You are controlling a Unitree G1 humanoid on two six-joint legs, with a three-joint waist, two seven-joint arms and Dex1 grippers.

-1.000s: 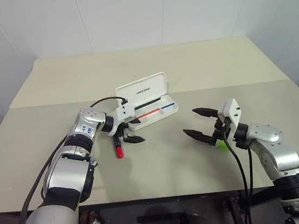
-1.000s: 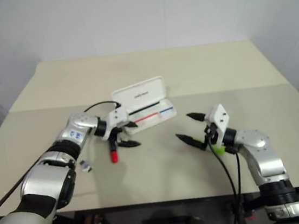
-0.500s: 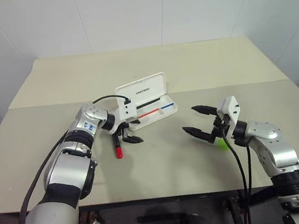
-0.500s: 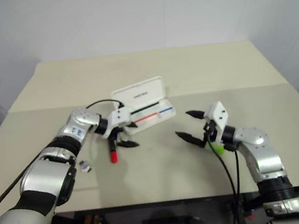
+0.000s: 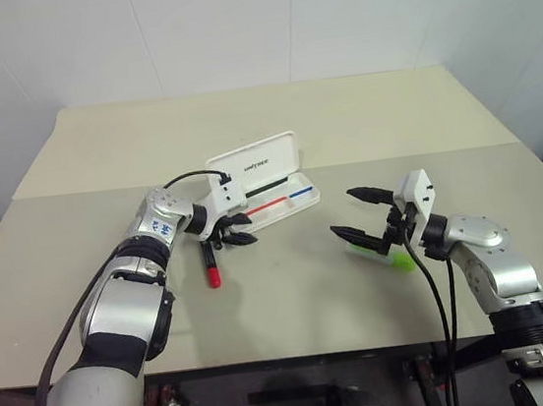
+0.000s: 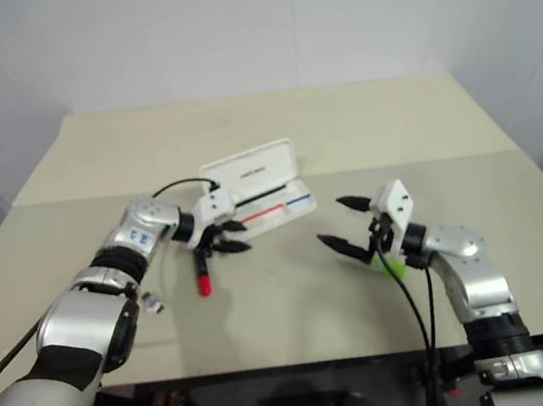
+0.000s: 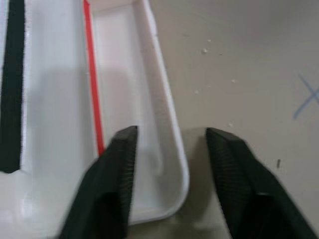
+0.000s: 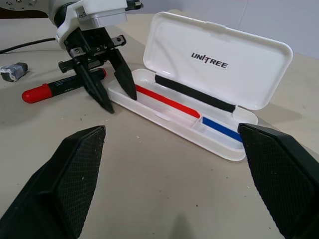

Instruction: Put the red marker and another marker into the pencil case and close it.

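Centrally on the desk [image 5: 340,115] lies the pencil case [image 5: 267,186], well clear of every edge, with bare surface open toward the far edge and both side edges. Its lid stands raised on the far side; the shallow tray faces up, showing a black strip, a red stripe and a blue stripe, and holds no marker.

The red marker [image 5: 211,266] lies on the desk off the case's left end, red cap toward the near edge, outside the tray. The other marker [image 5: 382,255], light green, lies on the desk under the right pincer, between the case and the right edge. A small dark-and-white object [image 6: 152,301] rests near the left forearm.

The left pincer [image 5: 238,235] reaches in from the left and points downward at the case's left end; its fingers [image 7: 112,179] are partly apart, straddling the tray's corner wall, gripping nothing. The right pincer [image 5: 357,216] is held level, fingers spread wide and empty, aimed toward the case.
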